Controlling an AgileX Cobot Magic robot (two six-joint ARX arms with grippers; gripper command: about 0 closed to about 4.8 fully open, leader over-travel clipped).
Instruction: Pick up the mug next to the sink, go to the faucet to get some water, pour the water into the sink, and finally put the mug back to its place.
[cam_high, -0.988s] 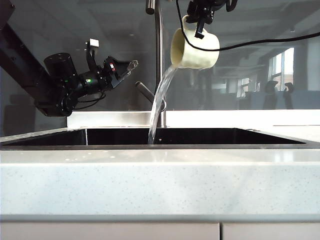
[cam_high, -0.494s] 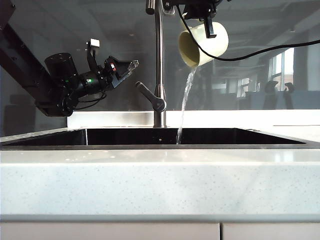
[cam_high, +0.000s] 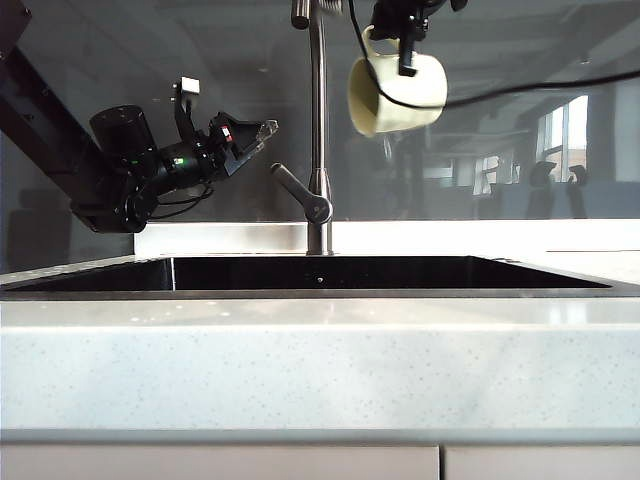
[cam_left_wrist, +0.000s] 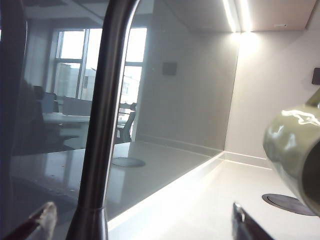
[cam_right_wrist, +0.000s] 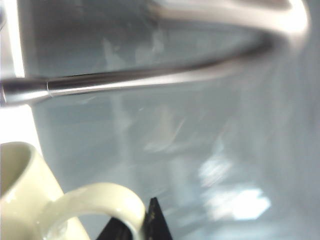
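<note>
The pale speckled surface (cam_high: 320, 370) fills the lower half of the exterior view, and the sink (cam_high: 320, 273) is set into it as a wide dark basin with a thin metal rim. The faucet (cam_high: 318, 130) rises from behind the middle of the sink as a tall thin metal pipe, with its slanted lever handle (cam_high: 300, 192) jutting out low on the side toward the left arm. That left arm (cam_high: 130, 170) hangs in the air well to the handle side of the faucet, above the sink's rim, and its left tool (cam_high: 262, 131) points at the pipe with its fingers spread wide apart, gripping nothing. High on the other side of the faucet, just beside the pipe and above the sink, the mug (cam_high: 395, 92) hangs tipped over on its side, its mouth turned toward the pipe. The right tool (cam_high: 406, 40) comes down from above and is clamped on the mug's loop handle (cam_right_wrist: 97, 205).
</note>
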